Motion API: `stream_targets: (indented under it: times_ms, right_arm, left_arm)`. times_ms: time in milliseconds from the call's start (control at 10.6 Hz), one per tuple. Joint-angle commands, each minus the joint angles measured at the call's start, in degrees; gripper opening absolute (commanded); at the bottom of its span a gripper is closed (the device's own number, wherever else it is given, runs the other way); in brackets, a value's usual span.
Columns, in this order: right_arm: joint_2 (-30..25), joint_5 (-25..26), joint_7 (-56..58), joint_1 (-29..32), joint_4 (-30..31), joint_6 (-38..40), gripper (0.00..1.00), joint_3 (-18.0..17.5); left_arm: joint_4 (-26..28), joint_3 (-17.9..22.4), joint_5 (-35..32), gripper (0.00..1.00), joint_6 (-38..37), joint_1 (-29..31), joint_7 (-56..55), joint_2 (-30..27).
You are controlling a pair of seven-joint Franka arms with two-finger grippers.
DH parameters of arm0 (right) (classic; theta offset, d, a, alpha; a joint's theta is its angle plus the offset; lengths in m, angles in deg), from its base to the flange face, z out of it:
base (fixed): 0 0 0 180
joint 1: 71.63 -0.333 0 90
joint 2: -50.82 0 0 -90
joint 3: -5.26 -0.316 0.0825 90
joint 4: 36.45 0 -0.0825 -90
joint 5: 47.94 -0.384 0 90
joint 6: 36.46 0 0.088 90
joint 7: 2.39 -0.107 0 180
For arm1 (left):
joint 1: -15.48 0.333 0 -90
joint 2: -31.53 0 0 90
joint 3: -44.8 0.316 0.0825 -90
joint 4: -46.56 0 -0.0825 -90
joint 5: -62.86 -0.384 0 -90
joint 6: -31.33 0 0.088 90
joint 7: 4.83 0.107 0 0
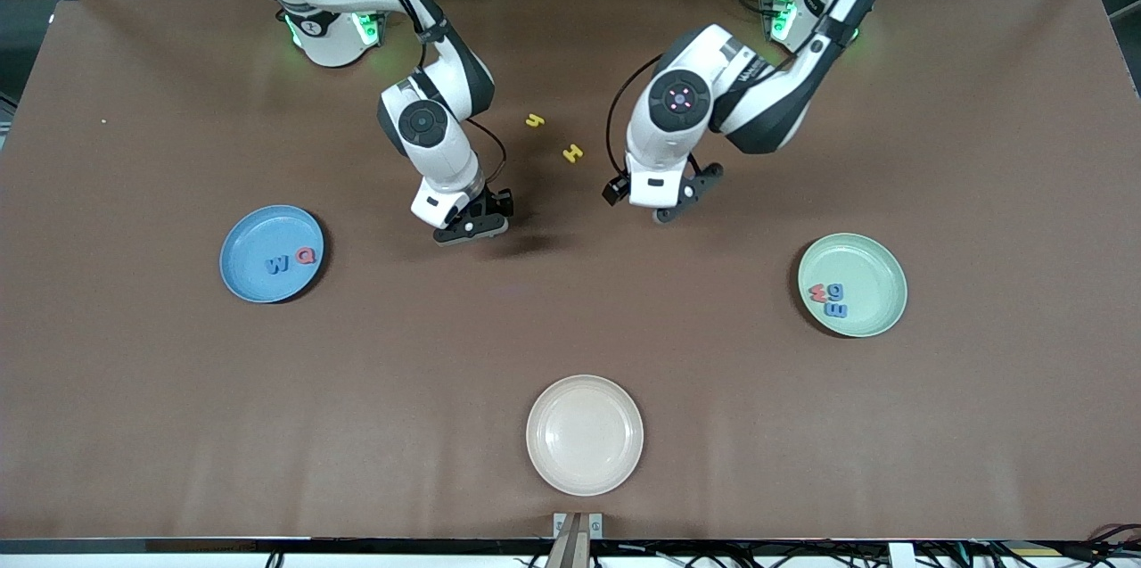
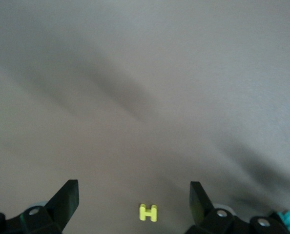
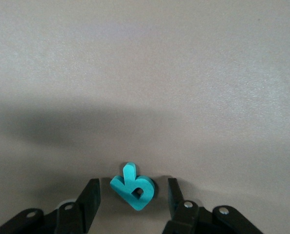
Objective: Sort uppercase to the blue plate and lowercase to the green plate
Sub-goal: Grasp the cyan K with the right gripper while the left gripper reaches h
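Observation:
A teal-green R (image 3: 134,186) lies on the table between the fingers (image 3: 89,202) of my right gripper (image 3: 132,195), which is open with a small gap on each side of the letter. In the front view this right gripper (image 1: 472,227) is low over the table and hides the R. My left gripper (image 1: 682,198) hangs open over bare table; the yellow H (image 2: 148,212) shows between its wide fingers (image 2: 67,200). The yellow H (image 1: 572,152) and the yellow y (image 1: 534,119) lie between the arms. The blue plate (image 1: 245,238) holds W (image 1: 277,264) and Q (image 1: 306,256). The green plate (image 1: 869,260) holds w (image 1: 817,291), g (image 1: 835,290) and m (image 1: 837,309).
A cream plate (image 1: 584,434) sits nearest the front camera, at the middle of the table. The blue plate is toward the right arm's end, the green plate toward the left arm's end. Brown table surface stretches between all three plates.

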Motion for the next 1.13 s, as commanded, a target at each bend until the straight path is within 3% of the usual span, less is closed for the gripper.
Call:
stream_targets:
  times_ms: [0,377,1037]
  right_arm:
    - [0.47,1.39,-1.75,-0.54,-0.42,-0.47,0.58,0.42]
    - [0.91,2.54,-1.75,-0.19,-0.68,-0.47,0.58,0.59]
    - [1.70,2.54,-2.90,-0.54,-1.65,-0.47,0.57,0.59]
  left_arm:
    - [2.86,0.03,0.79,1.00,4.45,-2.07,-15.48,-0.76]
    - [2.87,-2.42,-0.17,1.00,10.27,-4.09,-29.87,3.37]
    - [2.43,-5.58,-2.20,1.00,14.31,-6.47,-35.94,6.02]
